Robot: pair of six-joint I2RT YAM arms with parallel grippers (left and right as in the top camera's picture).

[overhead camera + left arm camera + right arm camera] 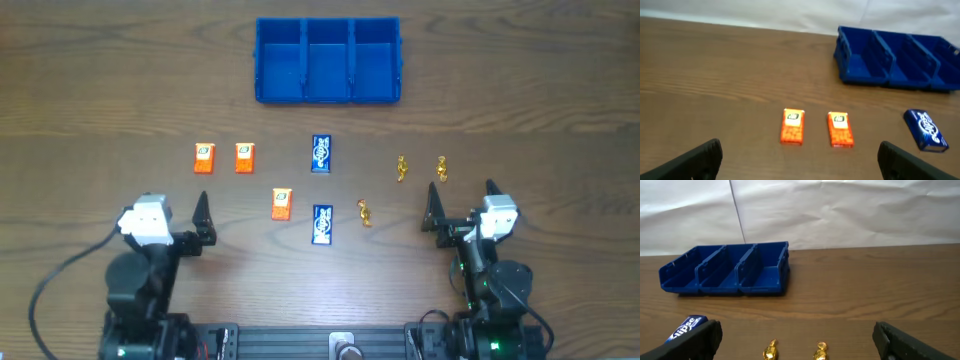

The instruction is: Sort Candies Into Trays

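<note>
**Status: Candies on Worktop, Both Tools Free**

**Top view.** The blue tray (328, 97) has three compartments side by side. It stands at the far middle of the wooden worktop (100, 90).

The candies lie between the tray and my arms, apart from one another.
- Far row: left orange box (204, 158), middle orange box (245, 157), far blue bar (321, 153), left gold candy (402, 167), right gold candy (441, 168).
- Near row: near orange box (282, 203), near blue bar (322, 224), near gold candy (365, 212).

My left tool (174, 212) is raised above the worktop at the left, near the orange boxes and touching none. My right tool (462, 200) is raised above the worktop at the right, near the gold candies and touching none.

**Left wrist view.** My left tool (800, 167) has its fingers spread wide apart, with nothing between them. Beyond it, the left orange box (792, 126) and middle orange box (840, 129) lie side by side on the worktop. The far blue bar (925, 130) lies off to one side of them. The tray (842, 57) stands farther back, well apart from all three.

**Right wrist view.** My right tool (800, 347) has its fingers spread wide apart, with nothing gripped. The left gold candy (771, 351) and right gold candy (821, 351) lie just ahead, between the fingers' line of reach. The far blue bar (685, 326) shows beside one finger. The tray (783, 265) stands farther back, with nothing visible in the parts of its compartments that show.
</note>
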